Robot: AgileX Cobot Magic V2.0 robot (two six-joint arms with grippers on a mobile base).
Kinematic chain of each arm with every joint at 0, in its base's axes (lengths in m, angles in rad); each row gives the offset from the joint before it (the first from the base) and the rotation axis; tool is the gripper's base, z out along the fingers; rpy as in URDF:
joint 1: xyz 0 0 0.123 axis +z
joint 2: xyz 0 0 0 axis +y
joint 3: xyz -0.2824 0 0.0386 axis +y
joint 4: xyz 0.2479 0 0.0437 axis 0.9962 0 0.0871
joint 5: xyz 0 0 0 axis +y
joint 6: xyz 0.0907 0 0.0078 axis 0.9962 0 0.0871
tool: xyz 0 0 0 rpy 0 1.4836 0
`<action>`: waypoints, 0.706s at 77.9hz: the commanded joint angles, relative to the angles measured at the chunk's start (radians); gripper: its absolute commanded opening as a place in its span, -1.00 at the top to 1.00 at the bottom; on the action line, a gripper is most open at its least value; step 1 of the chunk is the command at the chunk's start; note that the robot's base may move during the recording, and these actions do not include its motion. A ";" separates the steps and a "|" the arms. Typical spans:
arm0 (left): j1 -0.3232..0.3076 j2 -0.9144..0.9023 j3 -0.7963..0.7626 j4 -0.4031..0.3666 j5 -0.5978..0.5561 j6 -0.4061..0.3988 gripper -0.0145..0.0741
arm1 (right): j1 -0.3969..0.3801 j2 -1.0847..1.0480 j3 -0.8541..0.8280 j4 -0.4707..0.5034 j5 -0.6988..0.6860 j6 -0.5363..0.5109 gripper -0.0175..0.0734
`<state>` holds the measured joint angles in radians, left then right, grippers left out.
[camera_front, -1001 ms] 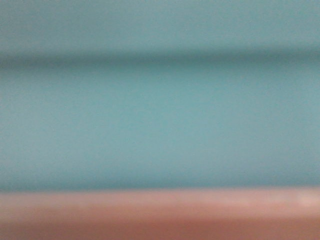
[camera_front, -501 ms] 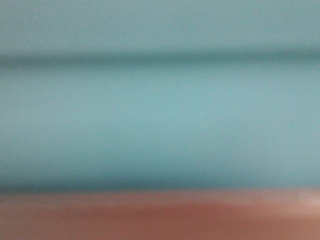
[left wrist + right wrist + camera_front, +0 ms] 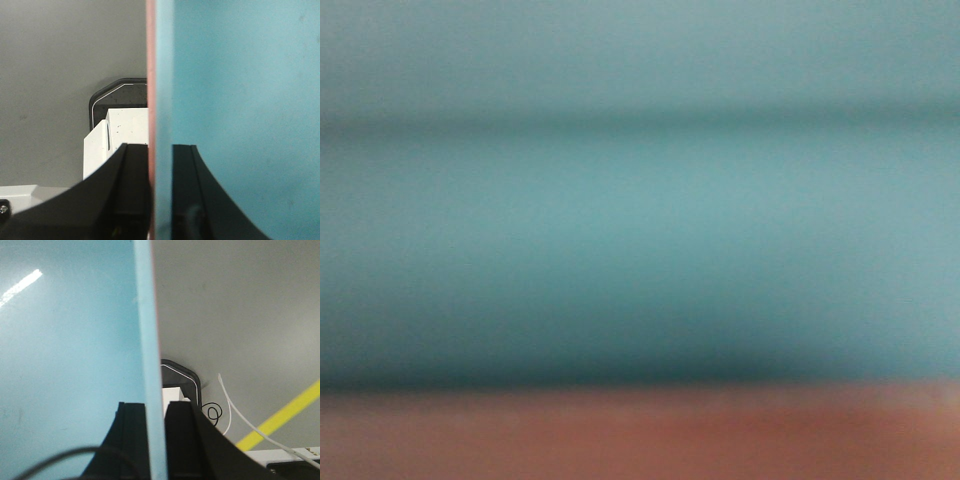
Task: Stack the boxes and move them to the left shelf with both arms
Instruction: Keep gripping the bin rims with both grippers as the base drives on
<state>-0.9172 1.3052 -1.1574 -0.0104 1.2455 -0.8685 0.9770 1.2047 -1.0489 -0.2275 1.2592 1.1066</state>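
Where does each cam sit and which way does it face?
Exterior front: right up against the aqua box wall, pink box below; blurred, no robot parts.
Left wrist: behind the left gripper, looking along black fingers clamping pink and aqua walls; grey floor beyond.
Right wrist: behind the right gripper, clamped on the aqua wall; floor, yellow line beyond.
Shared: the aqua box shows in all three.

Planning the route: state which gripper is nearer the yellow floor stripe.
Right. The yellow stripe lies beside the right gripper, shut on the stacked tubs; the left gripper, also clamping them, sees none.
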 commanded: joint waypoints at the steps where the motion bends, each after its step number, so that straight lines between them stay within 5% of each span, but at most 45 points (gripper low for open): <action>1: -0.011 -0.033 -0.034 -0.040 0.060 -0.009 0.66 | -0.002 -0.029 -0.031 -0.045 0.023 0.000 0.49; 55: -0.011 -0.033 -0.034 -0.106 0.060 -0.009 0.66 | -0.002 -0.029 -0.031 -0.046 0.025 0.000 0.49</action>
<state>-0.9172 1.3052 -1.1574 -0.0456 1.2654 -0.8705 0.9770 1.2039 -1.0489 -0.2275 1.2592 1.1029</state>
